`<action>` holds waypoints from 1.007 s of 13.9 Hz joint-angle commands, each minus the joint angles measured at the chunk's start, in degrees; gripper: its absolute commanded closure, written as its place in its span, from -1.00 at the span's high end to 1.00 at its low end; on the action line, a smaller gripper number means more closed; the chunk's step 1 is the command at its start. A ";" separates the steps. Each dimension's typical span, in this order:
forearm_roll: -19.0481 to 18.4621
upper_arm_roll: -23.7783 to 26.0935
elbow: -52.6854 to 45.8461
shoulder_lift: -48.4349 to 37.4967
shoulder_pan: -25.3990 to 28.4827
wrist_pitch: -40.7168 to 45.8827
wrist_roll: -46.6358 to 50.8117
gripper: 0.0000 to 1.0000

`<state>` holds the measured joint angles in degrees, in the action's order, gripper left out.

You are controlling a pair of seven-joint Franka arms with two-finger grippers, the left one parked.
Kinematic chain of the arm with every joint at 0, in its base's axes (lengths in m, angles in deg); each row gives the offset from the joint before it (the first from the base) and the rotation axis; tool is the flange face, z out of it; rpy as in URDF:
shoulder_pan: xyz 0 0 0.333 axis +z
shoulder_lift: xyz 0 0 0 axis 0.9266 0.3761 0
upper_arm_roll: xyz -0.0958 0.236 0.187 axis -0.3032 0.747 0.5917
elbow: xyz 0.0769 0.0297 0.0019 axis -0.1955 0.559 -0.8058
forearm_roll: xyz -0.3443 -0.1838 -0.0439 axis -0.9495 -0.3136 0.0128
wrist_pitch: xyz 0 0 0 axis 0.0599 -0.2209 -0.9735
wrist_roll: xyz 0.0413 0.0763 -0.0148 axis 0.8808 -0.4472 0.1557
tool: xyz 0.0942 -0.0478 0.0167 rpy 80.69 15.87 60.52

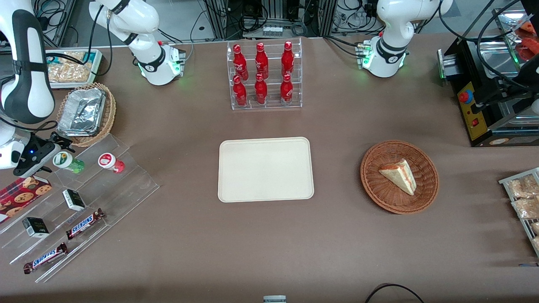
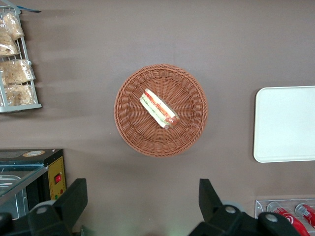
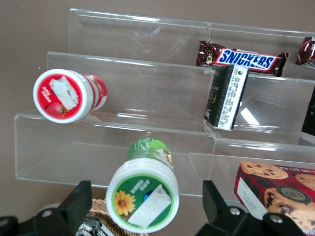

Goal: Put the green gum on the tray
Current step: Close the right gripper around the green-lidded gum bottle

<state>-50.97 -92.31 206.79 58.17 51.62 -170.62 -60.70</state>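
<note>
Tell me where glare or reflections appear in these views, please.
Front view: bright glints on the foil tray. Right wrist view: white reflections streak the clear acrylic shelf around the green gum, with the open gripper astride it.

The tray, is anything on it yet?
No, the tray is bare. The green gum sits on the acrylic shelf, with the open gripper beside it.

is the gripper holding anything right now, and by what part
Nothing is held. The right arm's gripper is open, its fingers either side of the small green gum canister with the white lid, which lies on the clear acrylic stepped rack, not yet clamped.
</note>
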 commanded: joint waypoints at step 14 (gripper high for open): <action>-0.83 0.90 -7.18 -2.60 3.53 12.06 4.49 -1.00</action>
<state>-50.97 -91.42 201.53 55.40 53.43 -161.08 -59.32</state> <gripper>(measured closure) 0.410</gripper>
